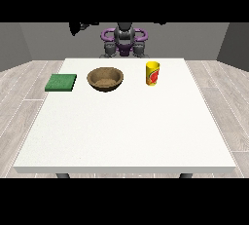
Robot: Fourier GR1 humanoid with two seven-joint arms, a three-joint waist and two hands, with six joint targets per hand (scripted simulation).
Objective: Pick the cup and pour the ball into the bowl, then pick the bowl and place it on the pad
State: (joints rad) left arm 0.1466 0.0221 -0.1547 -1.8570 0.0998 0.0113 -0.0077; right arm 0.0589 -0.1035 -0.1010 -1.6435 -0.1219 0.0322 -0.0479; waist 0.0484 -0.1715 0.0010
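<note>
The robot's torso (pixel 124 41) sits upright; a raised dark hand (pixel 76 27) shows at the view's left, fingers unclear.

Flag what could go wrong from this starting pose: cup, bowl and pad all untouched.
1. The yellow cup stands upright and narrow; an off-centre approach could tip it, perhaps spilling the ball, which isn't visible from this view.
2. The brown bowl is shallow and sits apart from the cup, so a pour started short of its rim might miss.
3. The green pad lies at the table's edge at the view's left; a bowl set down off-centre could overhang.
</note>
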